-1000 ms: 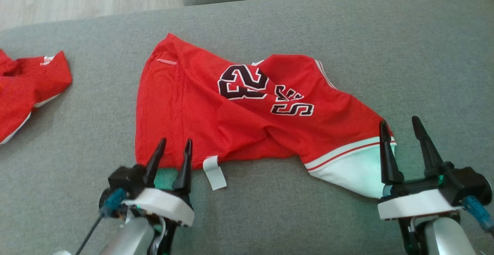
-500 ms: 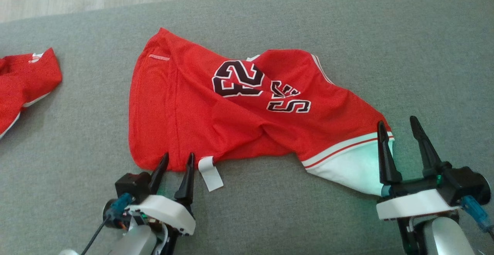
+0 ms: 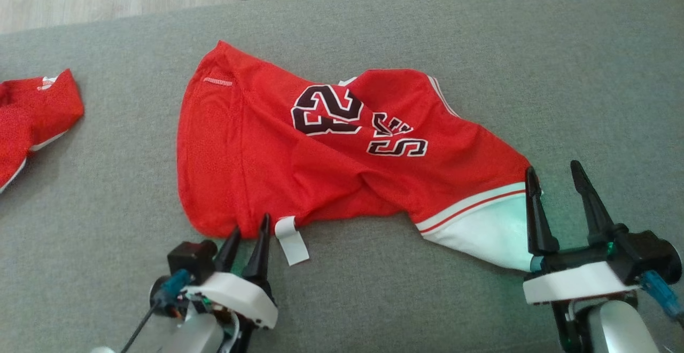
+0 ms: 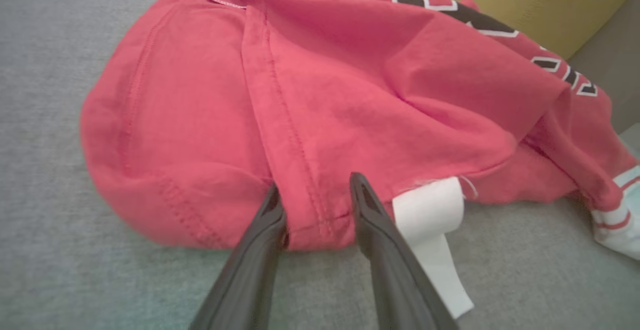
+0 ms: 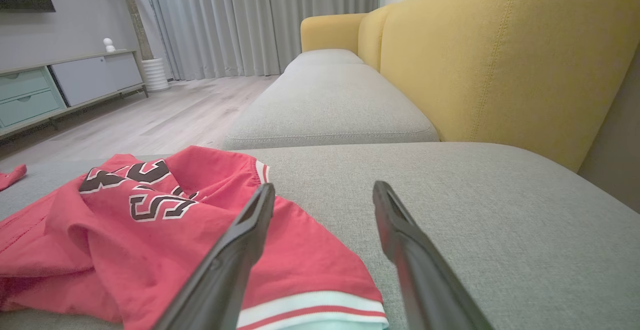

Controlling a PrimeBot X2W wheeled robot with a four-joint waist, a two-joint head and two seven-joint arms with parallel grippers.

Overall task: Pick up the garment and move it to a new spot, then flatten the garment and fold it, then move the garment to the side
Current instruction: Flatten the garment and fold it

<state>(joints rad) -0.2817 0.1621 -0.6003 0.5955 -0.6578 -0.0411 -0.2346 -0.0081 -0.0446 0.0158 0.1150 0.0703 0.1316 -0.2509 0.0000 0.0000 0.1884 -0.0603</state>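
— Grey woven cloth, is that the sofa seat (image 3: 481,38)?
— Yes, coarse weave. On its middle lies the red mesh jersey (image 3: 256,150), crumpled, with a white striped hem.
— The right gripper (image 3: 553,167)?
— Its fingers are wide apart at the striped corner.
— The left gripper (image 3: 250,225)?
— The fingers are closer, with the hem fold between them. Whether it pinches, I cannot tell. Just beside is a small curled white label (image 3: 291,241).
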